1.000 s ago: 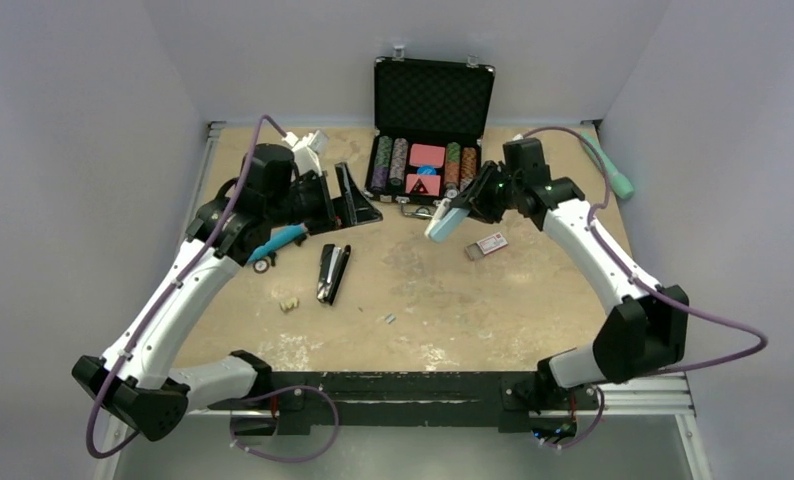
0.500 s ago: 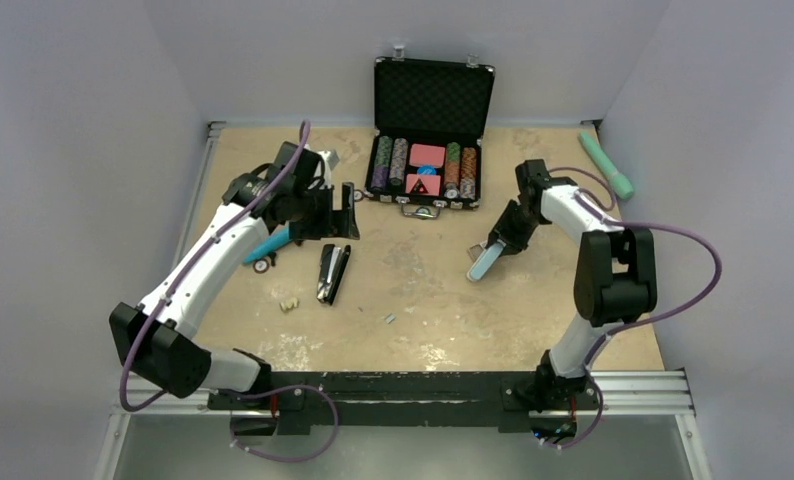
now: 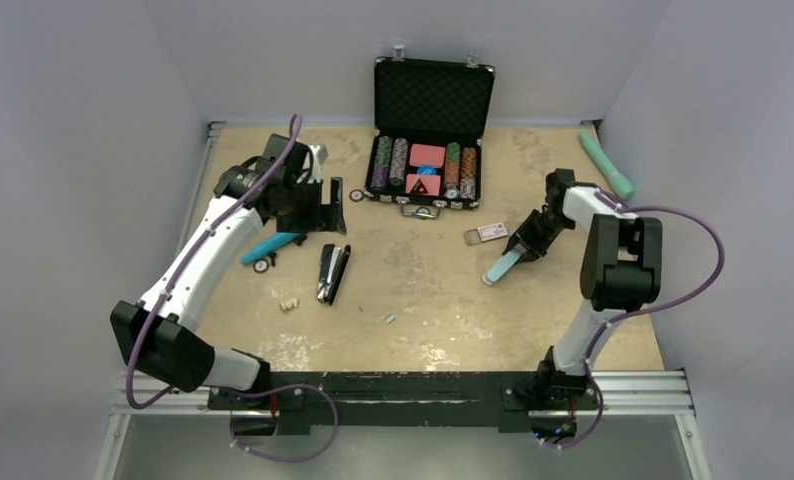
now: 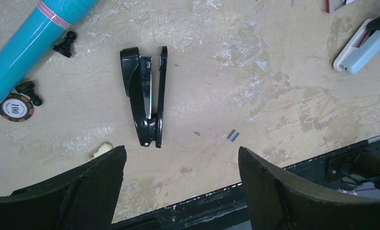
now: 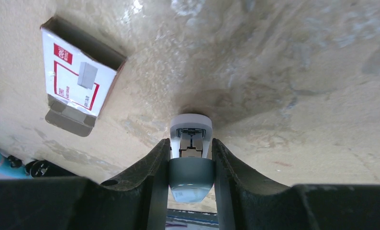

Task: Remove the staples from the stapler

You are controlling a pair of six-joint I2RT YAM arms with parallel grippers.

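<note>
Scuffed tan tabletop [image 3: 423, 290] lies under both arms, closed in by grey walls. Right gripper [image 5: 190, 160] is clamped narrow on the rear end of a pale-blue stapler [image 3: 501, 266], which slants down with its nose at the surface; whether it touches cannot be told. Held so far back, the stapler could pivot or slip between the jaws if its nose is pressed down, and could skid into the staple box [image 5: 78, 91] near it.

Left gripper [image 4: 181, 153] stands wide and empty, hovering above the black stapler [image 4: 145, 96], which lies on its side with arm and base parted. A careless descent could knock it into the black pawn [image 4: 66, 43] and the chip [image 4: 16, 106] nearby.

The staples [image 4: 233, 135], a tiny grey strip, lie loose on bare table, apart from both staplers and toward the near edge. Being so thin, they could be swept away by a passing finger, or mistaken for the cream lump [image 4: 101, 150].
</note>
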